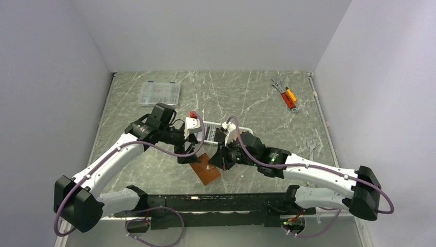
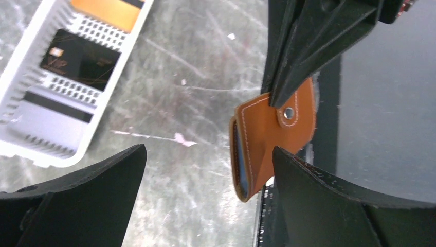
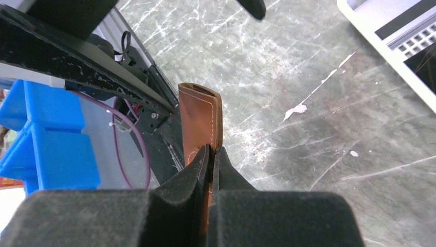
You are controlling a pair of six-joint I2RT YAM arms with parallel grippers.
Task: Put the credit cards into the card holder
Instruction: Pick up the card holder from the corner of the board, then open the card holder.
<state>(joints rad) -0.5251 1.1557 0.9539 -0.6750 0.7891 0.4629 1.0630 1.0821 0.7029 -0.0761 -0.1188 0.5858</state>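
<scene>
While the right gripper (image 3: pixel 212 154) pinches the brown leather card holder (image 3: pixel 199 116) by its snap-tab end, pads pressed together on the leather and the holder held edge-up, seemingly clear of the tabletop, no card is in hand. So this reads as the prep step: holder presented, filling not yet begun. The left gripper (image 2: pixel 208 170) hangs just beside it w/ fingers spread wide, holding nothing.

The credit cards (image 2: pixel 79 59) lie flat in the white slotted basket (image 2: pixel 46 154): a black one, an orange-gold card (image 2: pixel 110 10) and a grey-white striped card (image 2: pixel 49 116).

Next move, prob.: the left gripper either parts the holder's fold, where pale blue lining (image 2: pixel 240 170) shows at the mouth, or crosses to the basket for a card. Flat cards give no lip to grab, so one would need tipping up vs. the basket wall.

Room: bare marble tabletop (image 1: pixel 247 98) lies btw. holder and basket, nothing in the way. The tight side is the near edge — the holder sits close to the black front rail (image 1: pixel 226 198) and both wrists crowd together there, so any swing is safer going away from the bases.
</scene>
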